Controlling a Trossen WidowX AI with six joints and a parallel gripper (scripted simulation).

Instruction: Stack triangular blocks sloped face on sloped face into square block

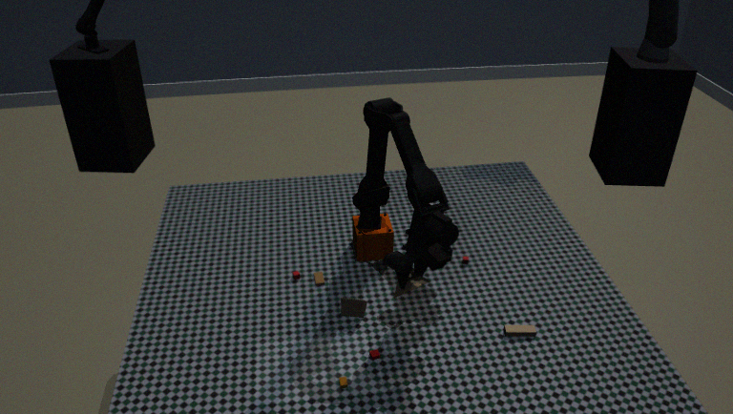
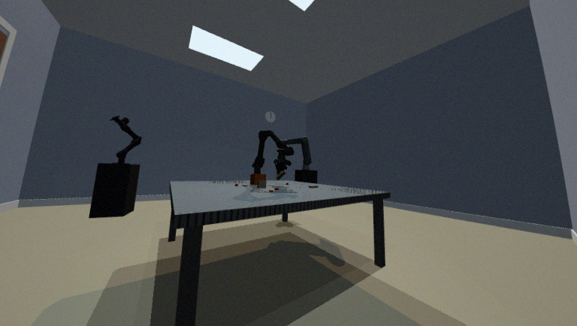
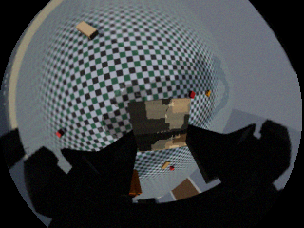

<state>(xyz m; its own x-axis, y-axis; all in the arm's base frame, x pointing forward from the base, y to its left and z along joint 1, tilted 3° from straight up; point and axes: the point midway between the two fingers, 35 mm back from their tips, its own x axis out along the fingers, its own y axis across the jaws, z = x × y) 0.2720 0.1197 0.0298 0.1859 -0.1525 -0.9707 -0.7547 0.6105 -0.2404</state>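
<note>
My gripper (image 1: 409,281) (image 2: 280,172) (image 3: 159,128) is shut on one triangular block (image 1: 418,282) (image 2: 280,175) (image 3: 154,124). It holds this tan block above the table, tilted in the top and exterior views, with patchy shadows across it in the wrist view. The other triangular block (image 1: 353,307) (image 2: 261,183) stands on the table, left of and nearer the camera than the held one in the top view. The two blocks are apart. The standing block cannot be made out in the wrist view. Which way its sloped face points is too dark to tell.
The table (image 1: 226,344) (image 2: 203,201) also bears a short wooden piece (image 1: 319,278) (image 3: 165,165), a longer wooden bar (image 1: 519,330) (image 3: 85,28), red cubes (image 1: 296,274) (image 1: 465,259) (image 1: 374,354) and a yellow cube (image 1: 343,382) (image 3: 208,93). My orange base (image 1: 372,245) is behind the standing block.
</note>
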